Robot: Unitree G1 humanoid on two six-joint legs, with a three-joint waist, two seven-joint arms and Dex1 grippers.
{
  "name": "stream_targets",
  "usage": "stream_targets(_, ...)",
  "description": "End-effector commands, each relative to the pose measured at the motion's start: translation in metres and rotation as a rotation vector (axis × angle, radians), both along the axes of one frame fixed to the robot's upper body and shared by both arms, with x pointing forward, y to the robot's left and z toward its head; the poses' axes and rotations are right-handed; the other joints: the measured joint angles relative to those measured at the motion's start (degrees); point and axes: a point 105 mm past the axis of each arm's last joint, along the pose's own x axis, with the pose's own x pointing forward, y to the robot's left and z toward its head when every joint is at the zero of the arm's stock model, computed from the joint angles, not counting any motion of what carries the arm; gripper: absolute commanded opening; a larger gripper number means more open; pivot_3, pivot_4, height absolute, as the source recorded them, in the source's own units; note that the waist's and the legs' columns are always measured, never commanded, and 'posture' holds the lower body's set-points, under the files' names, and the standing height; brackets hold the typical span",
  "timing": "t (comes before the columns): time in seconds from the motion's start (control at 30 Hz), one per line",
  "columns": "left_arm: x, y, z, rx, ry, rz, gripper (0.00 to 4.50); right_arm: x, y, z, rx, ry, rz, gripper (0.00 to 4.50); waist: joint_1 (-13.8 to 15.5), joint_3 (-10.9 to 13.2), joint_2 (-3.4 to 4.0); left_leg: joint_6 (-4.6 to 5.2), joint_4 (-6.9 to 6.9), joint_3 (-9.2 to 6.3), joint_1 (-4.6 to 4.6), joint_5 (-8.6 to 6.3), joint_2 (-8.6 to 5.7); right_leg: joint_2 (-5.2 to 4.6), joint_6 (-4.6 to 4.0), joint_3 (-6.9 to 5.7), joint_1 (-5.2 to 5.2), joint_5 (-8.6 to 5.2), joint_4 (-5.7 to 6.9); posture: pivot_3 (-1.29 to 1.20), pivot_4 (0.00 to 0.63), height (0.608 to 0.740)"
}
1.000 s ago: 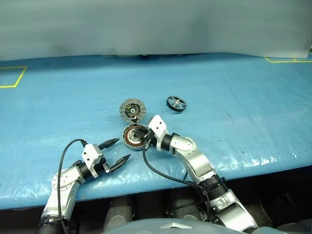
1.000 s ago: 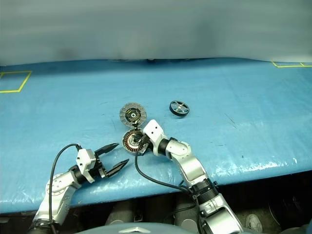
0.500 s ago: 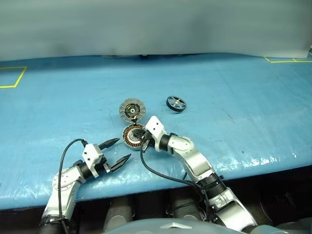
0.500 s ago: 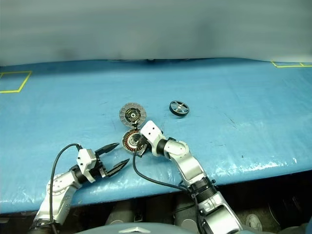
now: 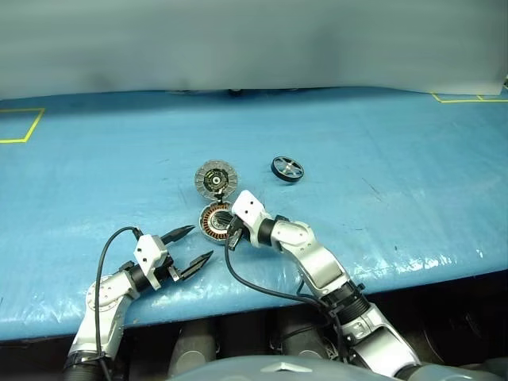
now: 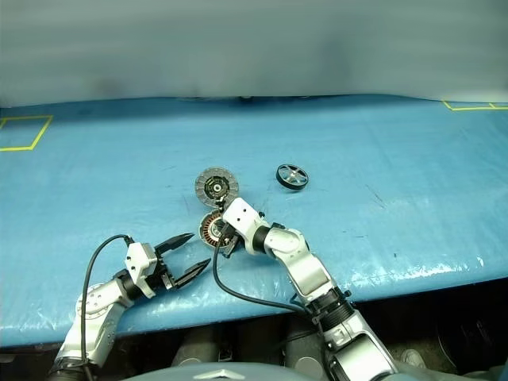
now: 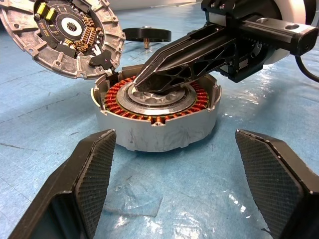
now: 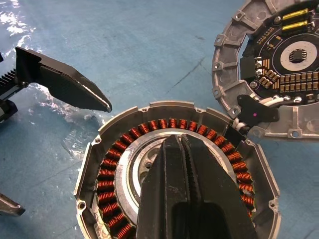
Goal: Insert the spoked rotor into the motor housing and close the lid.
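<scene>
The motor housing [image 5: 212, 223] lies open on the blue table, copper windings [image 8: 107, 174] ringing its hub. My right gripper [image 8: 175, 140] is shut, its joined tips resting over the hub [image 7: 154, 99] with nothing between them. The lid [image 5: 215, 178] sits just beyond the housing, ribbed inside face showing, its edge against the housing's rim. The spoked rotor [image 5: 286, 167] lies by itself farther back to the right. My left gripper [image 5: 201, 242] is open, level, a short way in front of the housing; its fingers [image 7: 94, 164] point toward it without touching.
A black cable [image 5: 254, 282] loops from the right wrist toward the table's near edge. Yellow tape marks [image 5: 20, 125] lie at the far left and the far right [image 5: 468, 98]. A grey wall backs the table.
The right wrist has turned and leaned slightly left over the housing, and its gripper has just shut. The left gripper, housing, lid and rotor have not moved.
</scene>
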Motion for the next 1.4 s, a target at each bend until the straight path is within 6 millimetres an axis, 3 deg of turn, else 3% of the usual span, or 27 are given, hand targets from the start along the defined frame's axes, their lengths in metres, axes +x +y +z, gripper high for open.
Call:
stream_targets(0.03, 0.000, 0.001, 0.003, -0.007, -0.022, 0.010, 4.07, 0.001, -0.004, -0.007, -0.039, 0.016, -0.033, 0.05, -0.01, -0.01, 0.00, 0.00, 0.00, 0.00, 0.00, 0.00, 0.00, 0.00, 0.00, 0.00, 0.00, 0.00, 0.00, 0.00, 0.150, 0.740)
stream_targets(0.6, 0.000, 0.001, 0.003, -0.006, -0.021, 0.009, 4.07, -0.003, -0.020, -0.016, -0.103, 0.036, -0.072, 0.05, 0.06, -0.02, -0.01, -0.02, 0.00, -0.01, 0.00, 0.01, 0.00, -0.03, 0.00, -0.01, 0.01, 0.00, 0.00, 0.00, 0.150, 0.740)
stream_targets(0.9, 0.001, 0.000, 0.003, -0.008, -0.025, 0.009, 4.07, -0.006, -0.018, -0.013, -0.093, 0.040, -0.065, 0.05, 0.11, -0.02, -0.01, -0.02, 0.00, -0.01, -0.01, 0.01, 0.00, -0.04, 0.00, -0.03, 0.00, 0.00, -0.01, 0.00, 0.150, 0.740)
stream_targets(1.23, -0.001, 0.002, 0.002, -0.006, -0.022, 0.018, 4.07, -0.016, -0.013, 0.018, 0.014, 0.026, -0.023, 0.05, 0.11, -0.01, -0.01, -0.02, -0.01, -0.03, -0.04, 0.01, 0.00, -0.03, 0.00, -0.03, -0.03, -0.01, -0.02, 0.00, 0.150, 0.740)
stream_targets(1.4, 0.000, 0.001, 0.002, -0.006, -0.021, 0.016, 4.07, -0.010, -0.015, 0.028, 0.040, -0.001, -0.054, 0.05, 0.09, -0.01, -0.01, -0.02, -0.01, -0.03, -0.04, 0.01, 0.00, -0.03, 0.00, -0.04, -0.03, -0.01, -0.02, 0.00, 0.150, 0.740)
